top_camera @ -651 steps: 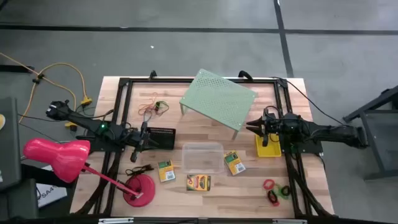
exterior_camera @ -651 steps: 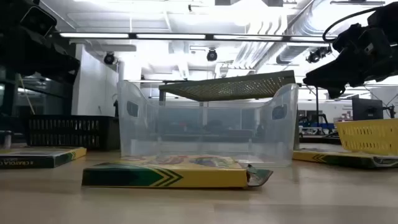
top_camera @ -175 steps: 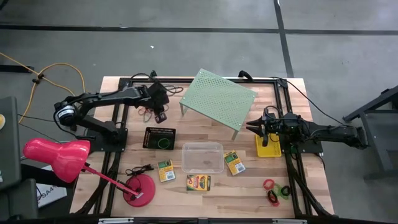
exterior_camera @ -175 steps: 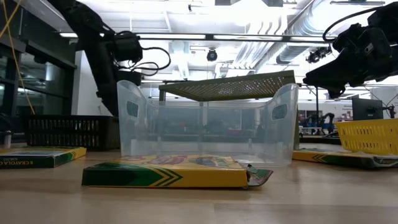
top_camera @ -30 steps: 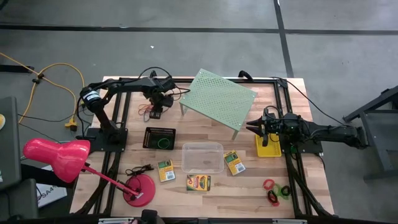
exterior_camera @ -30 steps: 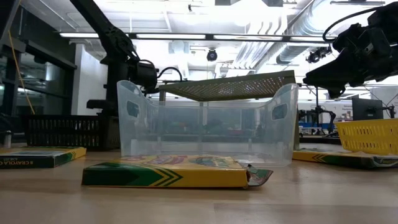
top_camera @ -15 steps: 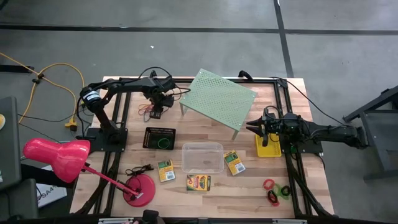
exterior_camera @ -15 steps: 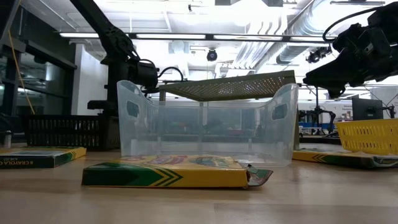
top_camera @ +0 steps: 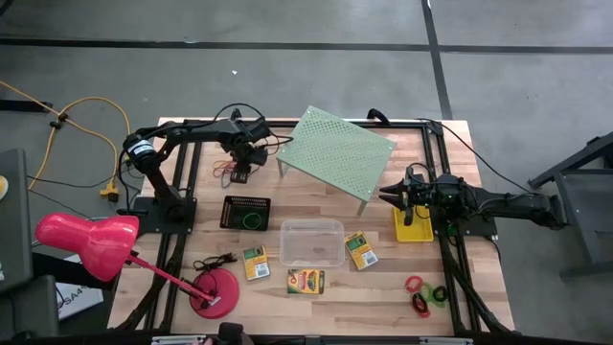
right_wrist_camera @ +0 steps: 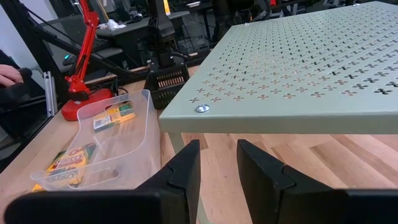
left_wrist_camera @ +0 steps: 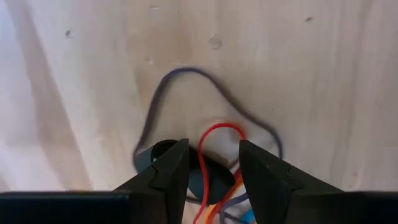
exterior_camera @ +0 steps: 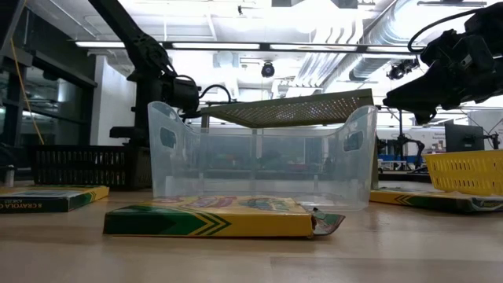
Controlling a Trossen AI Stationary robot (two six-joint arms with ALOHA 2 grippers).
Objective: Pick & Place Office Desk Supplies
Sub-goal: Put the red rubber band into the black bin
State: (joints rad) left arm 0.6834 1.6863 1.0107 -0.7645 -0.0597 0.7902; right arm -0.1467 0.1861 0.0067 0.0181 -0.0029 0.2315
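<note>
A tangle of thin rubber bands (top_camera: pixel 227 172) lies on the wood at the table's far left. My left gripper (top_camera: pixel 239 173) points straight down over it. In its wrist view the fingers stand open on either side of a red band's loop (left_wrist_camera: pixel 221 133), with a purple band (left_wrist_camera: pixel 186 73) arcing past them. My right gripper (top_camera: pixel 388 198) waits level and open over the yellow basket (top_camera: pixel 414 231) at the right, with nothing between its fingers. A green ring (top_camera: pixel 252 220) lies in the small black mesh tray (top_camera: pixel 246 203). The clear tub (top_camera: pixel 311 242) stands mid-table. My left gripper comes down from above with a finger (left_wrist_camera: pixel 169 169) on each side of the red band's loop (left_wrist_camera: pixel 211 129). I cannot tell whether the fingers touch the bands, which lie slack on the table.
The pale green perforated shelf (top_camera: pixel 337 153) stands just right of my left gripper. Three card boxes (top_camera: pixel 255 263) (top_camera: pixel 306 281) (top_camera: pixel 361 250) lie around the tub. Red, green and black rings (top_camera: pixel 421 292) lie near right. A pink-red lamp (top_camera: pixel 86 244) stands near left.
</note>
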